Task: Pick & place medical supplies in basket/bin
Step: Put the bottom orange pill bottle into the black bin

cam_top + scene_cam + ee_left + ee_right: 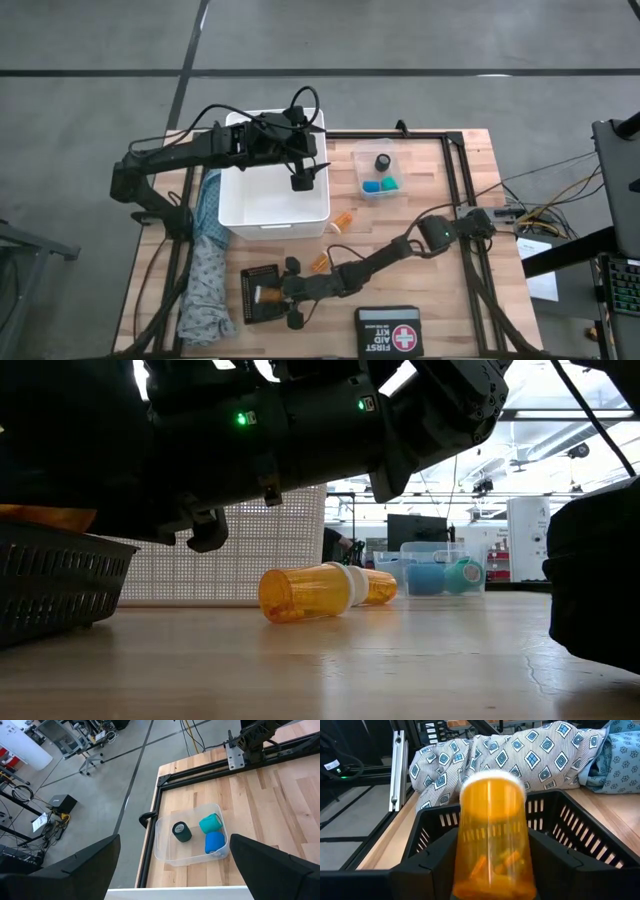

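High view showed two orange plastic pill bottles lying loose; right gripper pinched a third orange pill bottle over one small black slotted basket; left gripper, spread, hung over one white plastic bin.

I log: both arms matte black, boxy links | loose black cables on left arm | green LEDs lit on right arm

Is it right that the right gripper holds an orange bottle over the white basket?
Not quite: the right gripper holds the orange bottle over the small black basket, not the white one. The right wrist view shows it.
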`<state>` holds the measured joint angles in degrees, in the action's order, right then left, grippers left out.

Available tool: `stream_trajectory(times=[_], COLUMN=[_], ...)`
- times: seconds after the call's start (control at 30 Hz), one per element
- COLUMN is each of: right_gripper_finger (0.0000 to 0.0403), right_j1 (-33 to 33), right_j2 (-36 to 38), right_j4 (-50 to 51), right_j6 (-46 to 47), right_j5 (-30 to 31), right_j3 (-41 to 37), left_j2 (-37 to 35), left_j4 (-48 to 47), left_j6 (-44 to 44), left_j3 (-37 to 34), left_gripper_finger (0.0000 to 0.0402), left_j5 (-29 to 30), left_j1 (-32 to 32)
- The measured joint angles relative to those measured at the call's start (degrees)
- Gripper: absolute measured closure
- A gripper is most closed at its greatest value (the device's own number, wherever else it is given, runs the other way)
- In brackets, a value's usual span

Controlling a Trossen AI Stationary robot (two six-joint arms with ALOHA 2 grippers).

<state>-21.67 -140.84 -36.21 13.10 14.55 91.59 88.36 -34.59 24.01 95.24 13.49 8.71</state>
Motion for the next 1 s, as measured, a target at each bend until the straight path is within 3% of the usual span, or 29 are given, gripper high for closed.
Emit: stream_trajectory(times=[0.47,1.0], right_gripper_finger=[0.0157,0.0152], right_j1=[0.0,0.0], right_j2=[0.0,0.0], right_j4=[0.0,0.0], right_j6=[0.0,0.0], right_j5=[0.0,0.0], right_j3=[0.0,0.0], left_j2=[0.0,0.0], left_j4=[0.0,0.0], left_j6=[0.0,-0.2], left_j3=[0.0,0.0], left_gripper_finger=[0.002,0.002], left_j5=[0.0,0.0], left_j1=[0.0,0.0])
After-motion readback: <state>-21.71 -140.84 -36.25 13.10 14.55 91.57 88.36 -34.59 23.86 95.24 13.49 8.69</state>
